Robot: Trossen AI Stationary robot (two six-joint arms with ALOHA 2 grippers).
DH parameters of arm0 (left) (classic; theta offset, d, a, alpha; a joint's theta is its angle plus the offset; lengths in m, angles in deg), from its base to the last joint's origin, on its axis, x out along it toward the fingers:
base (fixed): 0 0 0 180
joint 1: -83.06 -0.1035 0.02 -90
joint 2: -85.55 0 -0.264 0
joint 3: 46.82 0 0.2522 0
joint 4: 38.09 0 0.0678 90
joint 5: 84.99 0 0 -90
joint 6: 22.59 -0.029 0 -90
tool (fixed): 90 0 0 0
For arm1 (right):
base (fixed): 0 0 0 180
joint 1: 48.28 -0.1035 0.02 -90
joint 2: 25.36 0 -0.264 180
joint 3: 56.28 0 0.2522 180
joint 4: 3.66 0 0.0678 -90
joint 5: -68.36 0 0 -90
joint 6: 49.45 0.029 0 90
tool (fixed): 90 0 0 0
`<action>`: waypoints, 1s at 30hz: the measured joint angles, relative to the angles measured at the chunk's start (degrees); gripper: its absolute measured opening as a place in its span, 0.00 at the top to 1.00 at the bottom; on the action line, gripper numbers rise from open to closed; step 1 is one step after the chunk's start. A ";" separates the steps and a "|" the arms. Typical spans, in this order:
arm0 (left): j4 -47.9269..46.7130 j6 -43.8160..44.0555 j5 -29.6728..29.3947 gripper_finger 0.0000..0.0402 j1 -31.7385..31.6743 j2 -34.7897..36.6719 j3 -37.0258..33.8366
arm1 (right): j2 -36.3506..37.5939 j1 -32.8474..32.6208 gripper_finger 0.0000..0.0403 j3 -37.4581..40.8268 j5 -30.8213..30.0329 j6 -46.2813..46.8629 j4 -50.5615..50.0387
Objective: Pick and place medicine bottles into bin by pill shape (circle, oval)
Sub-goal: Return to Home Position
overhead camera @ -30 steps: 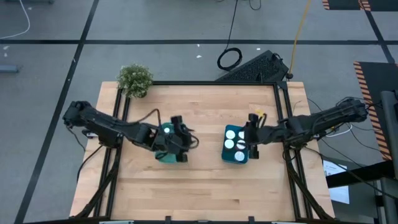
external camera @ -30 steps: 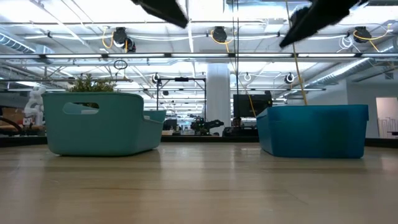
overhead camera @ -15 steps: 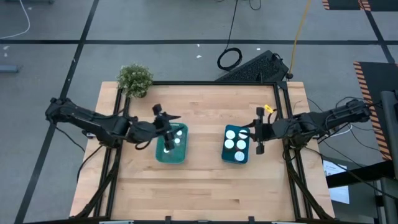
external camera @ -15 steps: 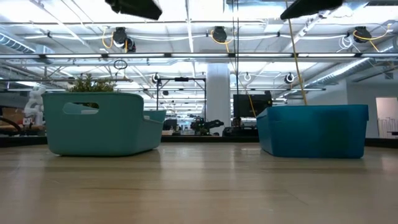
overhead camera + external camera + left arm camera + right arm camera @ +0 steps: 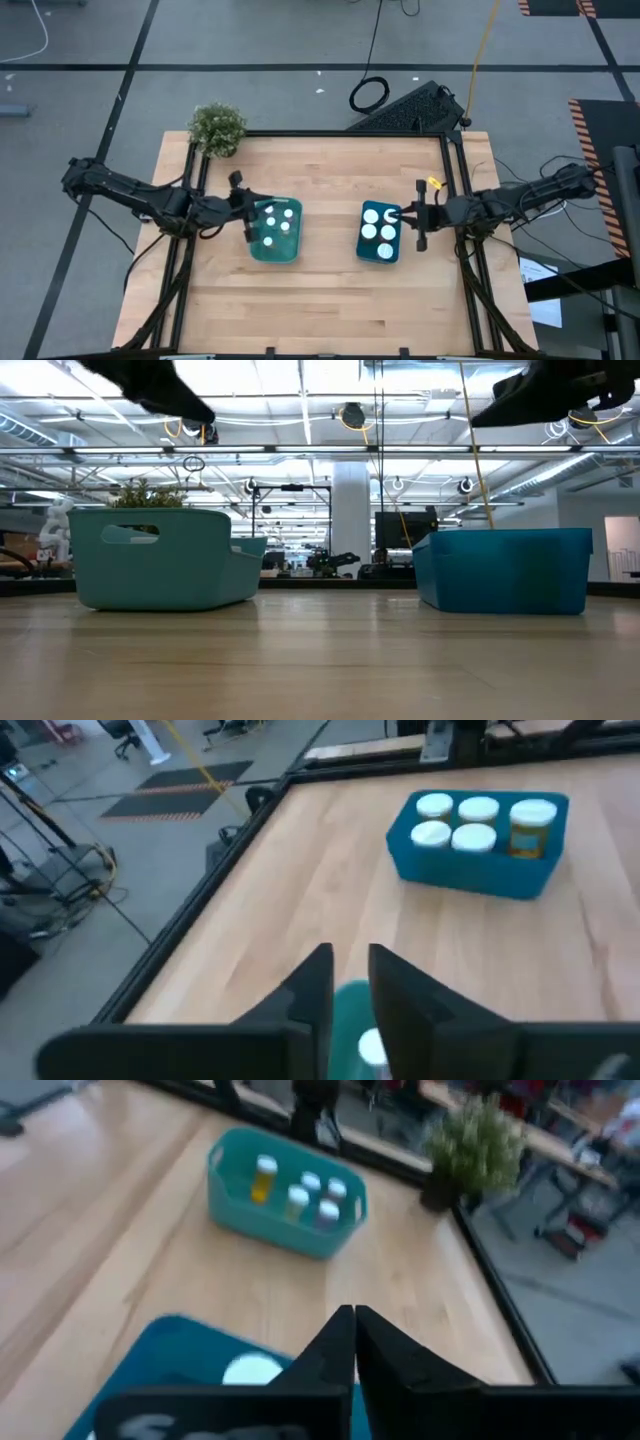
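Both arms withdrew outward; plant [image 5: 217,128] stands beyond bins [image 5: 276,230].

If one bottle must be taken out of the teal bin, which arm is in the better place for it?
Left. Its tool hangs just beside the teal bin, on that arm's own side. The right tool is at the far edge of the blue bin, farther away.

Teal bin [image 5: 262,249], blue bin [image 5: 368,250], white-capped bottles [image 5: 378,226]
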 joint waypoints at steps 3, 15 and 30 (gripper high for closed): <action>4.77 0.05 0.89 0.90 0.00 0.18 -2.52 | 2.65 0.06 1.00 3.95 2.22 -1.96 3.56; 30.07 -7.18 11.65 0.99 0.33 6.36 -17.41 | 12.34 1.41 1.00 16.87 5.28 -6.63 16.83; 38.60 -8.08 14.71 0.98 0.21 11.24 -26.62 | 21.76 2.55 1.00 26.30 7.41 -6.71 20.22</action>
